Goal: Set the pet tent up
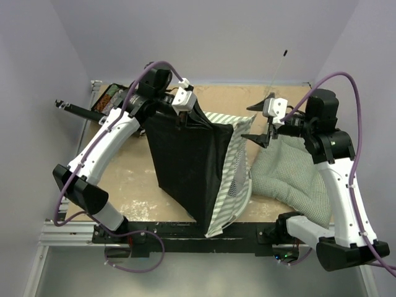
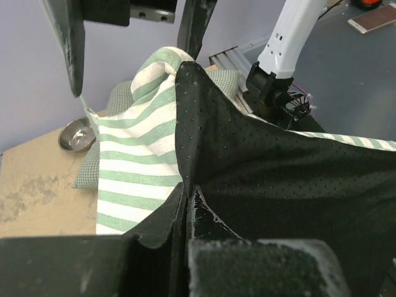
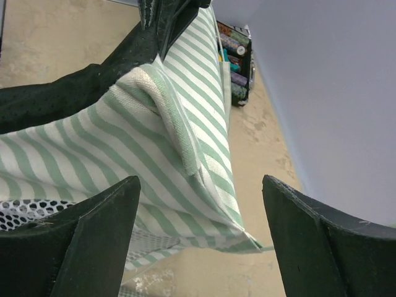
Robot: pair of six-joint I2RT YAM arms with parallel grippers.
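Nearest our left wrist camera, the black floor panel of the pet tent (image 2: 266,167) rises to a peak pinched between both fingers of the left gripper (image 2: 135,73), whose jaws are shut. We see the tent reared up mid-table between both arms, its striped wall facing right. Just beside that wall the right gripper (image 3: 199,182) gapes, holding nothing. Our checked cushion (image 1: 291,176) lies beside the tent on the table (image 1: 124,179), at its right side.
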